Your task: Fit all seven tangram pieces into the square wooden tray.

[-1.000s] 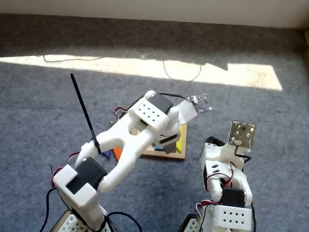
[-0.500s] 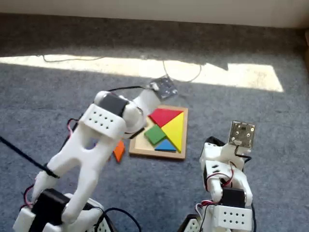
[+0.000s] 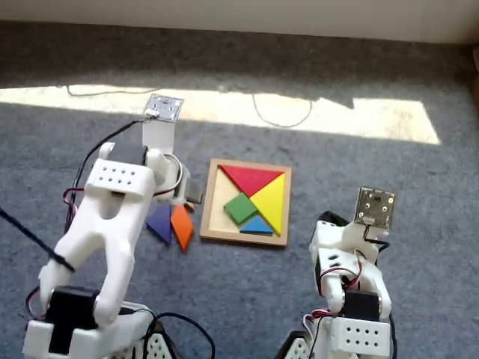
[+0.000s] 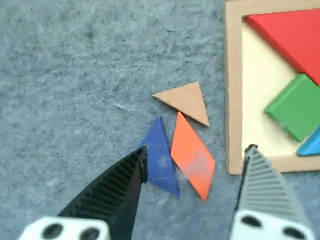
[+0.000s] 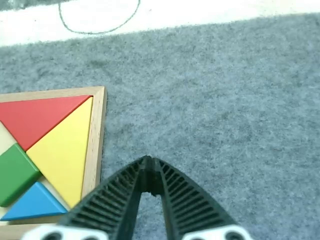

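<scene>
The square wooden tray (image 3: pixel 211 202) lies mid-carpet and holds a red triangle (image 3: pixel 251 179), a yellow triangle (image 3: pixel 272 201), a green square (image 3: pixel 239 209) and a light blue triangle (image 3: pixel 257 225). Its left part shows bare wood. Left of the tray lie a dark blue triangle (image 4: pixel 161 159), an orange parallelogram (image 4: pixel 192 156) and a wood-coloured triangle (image 4: pixel 187 101). My left gripper (image 4: pixel 196 150) hangs open above the orange and dark blue pieces and holds nothing. My right gripper (image 5: pixel 149 164) is shut and empty, low over the carpet right of the tray's rim (image 5: pixel 98 135).
Grey carpet surrounds the tray, with a sunlit band and a thin cable (image 3: pixel 281 120) at the back. The right arm (image 3: pixel 348 258) stands folded at the front right. Open carpet lies behind the tray and right of it.
The left arm swung from over the tray to its left side, uncovering the tray, and now hovers above the loose pieces. The right arm stayed still.
</scene>
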You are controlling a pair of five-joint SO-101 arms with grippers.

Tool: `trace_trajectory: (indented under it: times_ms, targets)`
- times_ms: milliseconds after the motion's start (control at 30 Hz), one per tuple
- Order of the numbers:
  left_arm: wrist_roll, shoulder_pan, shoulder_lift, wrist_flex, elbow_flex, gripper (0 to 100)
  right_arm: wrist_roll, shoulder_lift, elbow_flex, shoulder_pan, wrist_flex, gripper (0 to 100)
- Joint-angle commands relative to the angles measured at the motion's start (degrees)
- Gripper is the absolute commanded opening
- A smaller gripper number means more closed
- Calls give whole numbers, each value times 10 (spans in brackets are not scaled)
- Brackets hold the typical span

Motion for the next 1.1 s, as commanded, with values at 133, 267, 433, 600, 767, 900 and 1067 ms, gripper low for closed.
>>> trace_trajectory:
  times_ms: [133, 267, 433, 600, 767, 900, 1067]
  targets:
    - [132, -9, 163, -40, -87, 302, -6, -11, -29, 2, -15, 13]
    - [142, -6, 197, -41, -113, 302, -6, -11, -29, 2, -15, 13]
    - [142, -8, 225, -48, -140, 301, -6, -11, -29, 2, -15, 13]
    - [165, -5, 276, -85, -143, 274, -6, -11, -29, 2, -15, 13]
    - [162, -5, 300, -82, -160, 262, -6, -11, -29, 2, -15, 13]
    - [159, 10, 300, -82, -160, 245, -6, -11, -29, 2, -15, 13]
    - [137, 30, 301, -86, -161, 149, -6, -11, -29, 2, -15, 13]
